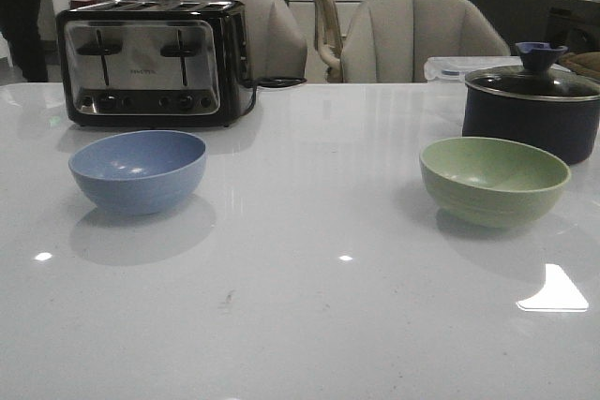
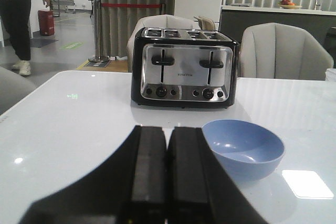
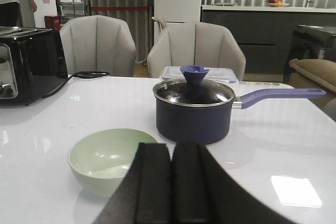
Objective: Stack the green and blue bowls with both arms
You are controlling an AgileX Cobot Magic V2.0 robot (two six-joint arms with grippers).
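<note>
The blue bowl (image 1: 138, 170) stands upright and empty on the left of the white table, in front of the toaster. The green bowl (image 1: 494, 180) stands upright and empty on the right, in front of the dark pot. Neither arm shows in the front view. In the left wrist view my left gripper (image 2: 167, 132) is shut with nothing in it, short of the blue bowl (image 2: 243, 147) and beside it. In the right wrist view my right gripper (image 3: 170, 148) is shut and empty, with the green bowl (image 3: 110, 159) just beyond it to one side.
A black-and-steel toaster (image 1: 152, 63) stands at the back left, its cord trailing right. A dark lidded pot (image 1: 532, 108) with a long handle (image 3: 281, 94) sits behind the green bowl. A clear lidded box (image 3: 202, 73) lies behind the pot. Chairs (image 1: 420, 39) line the far edge.
</note>
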